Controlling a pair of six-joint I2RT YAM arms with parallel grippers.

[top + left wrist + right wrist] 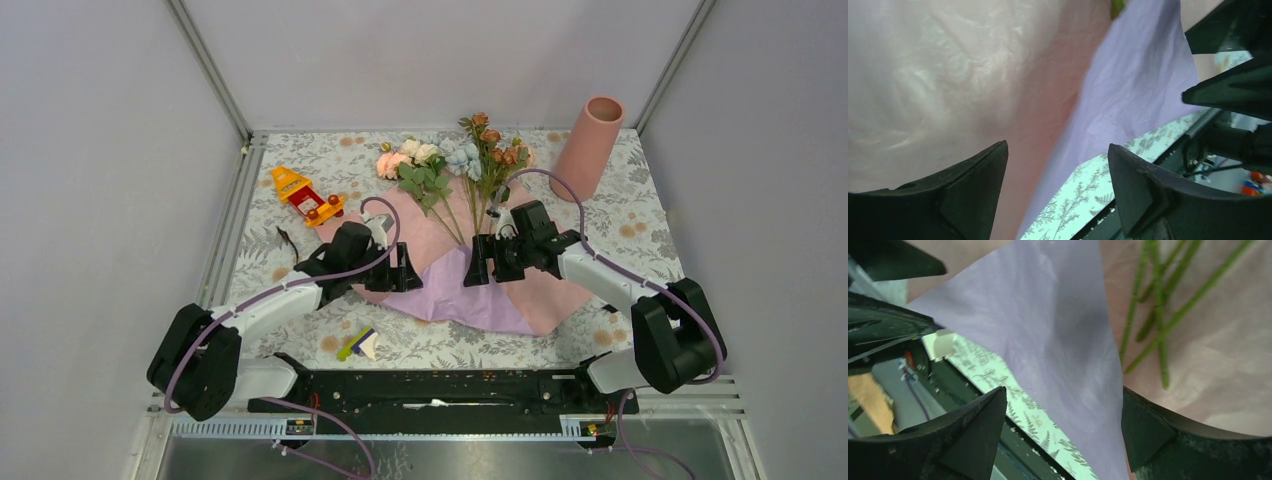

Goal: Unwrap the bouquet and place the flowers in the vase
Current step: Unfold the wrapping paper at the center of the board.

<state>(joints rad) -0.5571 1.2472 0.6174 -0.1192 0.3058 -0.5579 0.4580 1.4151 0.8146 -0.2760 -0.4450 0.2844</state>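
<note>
1. The paper (520, 285) lies spread open, pink with a purple flap nearest the arms;
2. the vase (590, 145) stands far right, well apart from both grippers;
3. the flowers (455, 160) lie on the paper, stems toward the right gripper (490, 262), jaws spread over the flap;
4. the left gripper (400, 272), jaws spread, is at the paper's left edge.

White arms (268, 306) carry black joints (195, 360) and lilac cables (548, 172).
</note>
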